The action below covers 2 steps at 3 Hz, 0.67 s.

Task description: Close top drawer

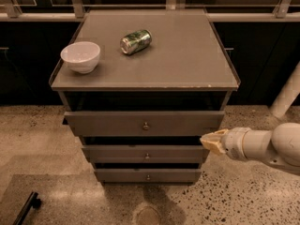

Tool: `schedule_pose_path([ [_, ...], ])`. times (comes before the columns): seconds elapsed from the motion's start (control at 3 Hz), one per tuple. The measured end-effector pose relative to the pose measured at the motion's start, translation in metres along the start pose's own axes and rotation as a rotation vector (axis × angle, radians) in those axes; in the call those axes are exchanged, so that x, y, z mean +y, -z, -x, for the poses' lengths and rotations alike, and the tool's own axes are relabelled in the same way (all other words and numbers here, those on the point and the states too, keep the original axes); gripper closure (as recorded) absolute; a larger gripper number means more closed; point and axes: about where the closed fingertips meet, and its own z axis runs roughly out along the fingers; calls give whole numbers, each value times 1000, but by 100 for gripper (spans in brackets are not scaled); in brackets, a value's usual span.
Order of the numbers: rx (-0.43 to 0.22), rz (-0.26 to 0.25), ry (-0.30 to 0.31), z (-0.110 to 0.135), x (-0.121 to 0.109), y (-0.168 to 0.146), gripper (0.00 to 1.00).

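Observation:
The top drawer [117,123] is a wide grey-brown front with one small round knob at its centre. It stands pulled out a little, with a dark gap between it and the cabinet top. My gripper [212,142] comes in from the right on a white arm. Its tan tip sits just right of the drawer stack, level with the gap between the top drawer and the middle drawer [117,153]. It is close to the top drawer's lower right corner.
A white bowl [80,56] stands on the cabinet top [187,64] at the left, and a green can [136,41] lies on its side near the middle back. The lowest drawer [122,175] is below. A white post [287,100] stands at the right, and a dark bar [26,208] lies on the floor at the lower left.

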Motion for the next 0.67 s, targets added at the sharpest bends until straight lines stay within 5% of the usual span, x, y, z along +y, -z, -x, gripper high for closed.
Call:
schedule_pose_path([
  [0.33, 0, 0, 0, 0, 0, 0, 11],
  [0.67, 0, 0, 0, 0, 0, 0, 0],
])
